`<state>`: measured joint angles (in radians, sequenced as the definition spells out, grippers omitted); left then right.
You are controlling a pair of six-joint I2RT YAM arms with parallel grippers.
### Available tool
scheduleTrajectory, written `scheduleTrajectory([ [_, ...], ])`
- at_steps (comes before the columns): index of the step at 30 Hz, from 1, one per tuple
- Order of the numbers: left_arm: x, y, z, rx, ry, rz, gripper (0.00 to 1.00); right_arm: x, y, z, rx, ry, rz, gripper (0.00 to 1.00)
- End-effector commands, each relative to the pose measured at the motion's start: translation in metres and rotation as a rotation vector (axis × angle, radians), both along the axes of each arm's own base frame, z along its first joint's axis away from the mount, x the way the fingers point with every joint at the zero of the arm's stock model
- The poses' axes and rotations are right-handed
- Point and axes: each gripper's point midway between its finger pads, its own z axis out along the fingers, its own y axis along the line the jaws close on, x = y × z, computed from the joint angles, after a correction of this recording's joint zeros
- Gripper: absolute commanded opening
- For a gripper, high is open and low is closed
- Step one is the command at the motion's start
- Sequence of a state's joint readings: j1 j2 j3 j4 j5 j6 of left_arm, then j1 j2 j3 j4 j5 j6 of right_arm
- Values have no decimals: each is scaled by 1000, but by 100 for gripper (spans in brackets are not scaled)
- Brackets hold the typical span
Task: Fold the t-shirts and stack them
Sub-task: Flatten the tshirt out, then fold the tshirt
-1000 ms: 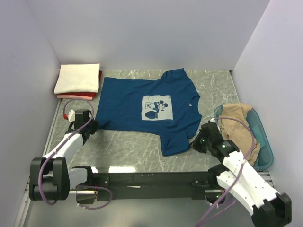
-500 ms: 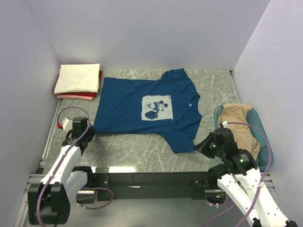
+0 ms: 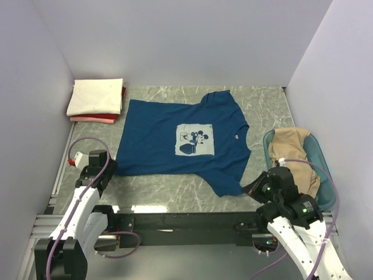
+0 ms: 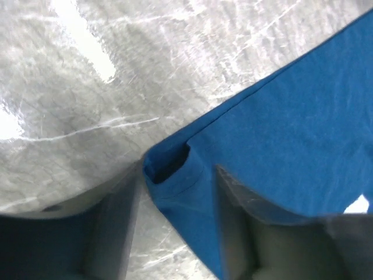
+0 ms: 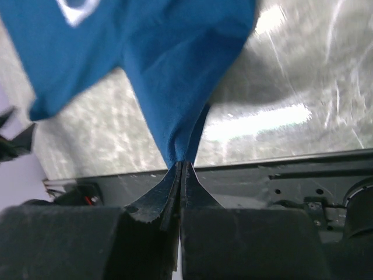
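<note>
Right gripper (image 5: pixel 180 166) clamps the near sleeve of the dark blue t-shirt (image 3: pixel 157 125), probably to draw it flat across the table (image 3: pixel 169 191). Left gripper (image 4: pixel 178 175) stands parted around the near hem corner, which lies slack between its fingers.

A grey, white-veined marble-patterned tabletop (image 3: pixel 175 189) is boxed in by plain pale lavender walls: a back wall (image 3: pixel 186 41), a left wall (image 3: pixel 29 116) and a right wall (image 3: pixel 338 87). Light leaves white glare patches (image 3: pixel 145 208) along the tabletop's near edge, just beside a black metal rail (image 3: pixel 186 221).
</note>
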<state>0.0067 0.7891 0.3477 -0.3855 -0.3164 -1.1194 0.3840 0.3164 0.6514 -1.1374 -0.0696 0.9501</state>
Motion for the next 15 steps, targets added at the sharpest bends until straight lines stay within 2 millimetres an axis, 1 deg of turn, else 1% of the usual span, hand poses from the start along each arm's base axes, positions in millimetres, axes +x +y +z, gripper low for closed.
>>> scheduleTrajectory([
  [1,2,5,14,26,-42,15,67,-6,10,-16,51,43,17,0],
  [4,-1,6,14,26,-38,23,69,-6,8,-19,41,52,13,0],
  [8,-9,7,5,-12,-8,81,66,-4,6,-14,27,42,9,0],
  [11,-14,8,-2,-27,6,116,62,-2,3,-7,8,32,8,0],
  [12,-15,8,-3,-30,8,119,59,0,2,-6,-3,27,5,0],
  [13,-14,7,-4,-33,8,119,54,1,0,-1,-7,12,2,0],
  [15,-13,6,-7,-43,13,116,52,3,-1,2,-22,5,5,0],
])
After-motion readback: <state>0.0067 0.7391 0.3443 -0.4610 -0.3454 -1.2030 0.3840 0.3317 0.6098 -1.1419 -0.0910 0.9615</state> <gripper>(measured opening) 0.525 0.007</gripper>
